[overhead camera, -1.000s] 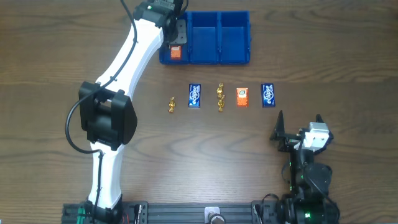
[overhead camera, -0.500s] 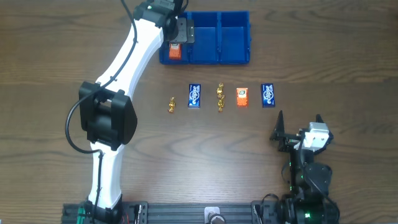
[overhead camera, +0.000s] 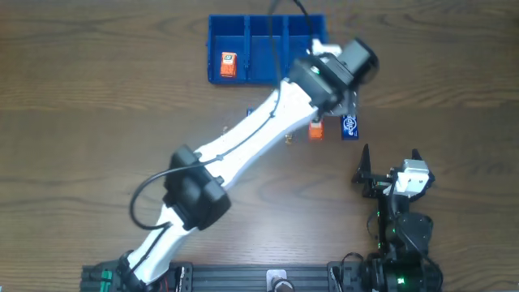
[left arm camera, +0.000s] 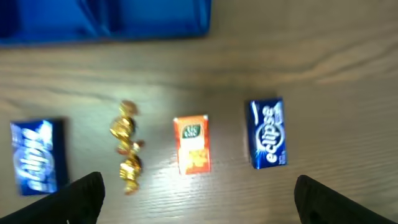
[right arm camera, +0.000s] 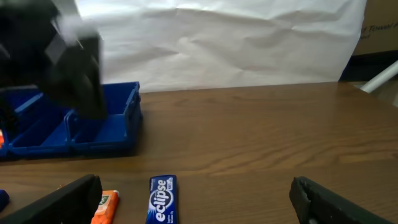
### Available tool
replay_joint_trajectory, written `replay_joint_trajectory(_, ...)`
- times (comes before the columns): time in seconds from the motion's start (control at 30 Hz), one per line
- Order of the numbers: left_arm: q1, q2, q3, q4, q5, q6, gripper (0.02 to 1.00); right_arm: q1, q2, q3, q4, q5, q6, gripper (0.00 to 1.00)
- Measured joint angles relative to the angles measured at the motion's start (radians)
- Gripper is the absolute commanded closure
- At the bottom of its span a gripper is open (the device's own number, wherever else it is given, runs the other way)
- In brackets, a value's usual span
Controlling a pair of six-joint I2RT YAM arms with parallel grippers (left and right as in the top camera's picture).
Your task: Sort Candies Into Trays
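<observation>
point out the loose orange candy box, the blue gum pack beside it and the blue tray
orange cardboard candy box (left arm camera: 191, 144), left wrist view, top face centre
blue gum pack (left arm camera: 268, 133), left wrist view, centre of label
blue plastic tray (overhead camera: 258, 53), top view, bare middle compartment floor

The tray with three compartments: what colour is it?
The tray is plain blue; it shows best in the top view.

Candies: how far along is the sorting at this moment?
Done: one orange box lies in the tray's left compartment. In hand: nothing; the left hand hovers open above the row, roughly over a second orange box. Left: that box, a blue pack, a second blue pack and the gold candies. The right hand sits open, apart from them.
</observation>
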Motion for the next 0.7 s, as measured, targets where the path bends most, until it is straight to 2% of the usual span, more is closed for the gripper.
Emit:
replay_joint_trajectory(0.23, -0.002, 0.174, 0.000, 0.005, 0.030, -0.053, 0.060, 0.000, 0.000, 0.000, 0.000, 0.000, 0.000, 0.001)
replay_joint_trajectory(0.7, 0.010, 0.230, 0.000, 0.063, 0.077, -0.068, 0.123, 0.000, 0.000, 0.000, 0.000, 0.000, 0.000, 0.001)
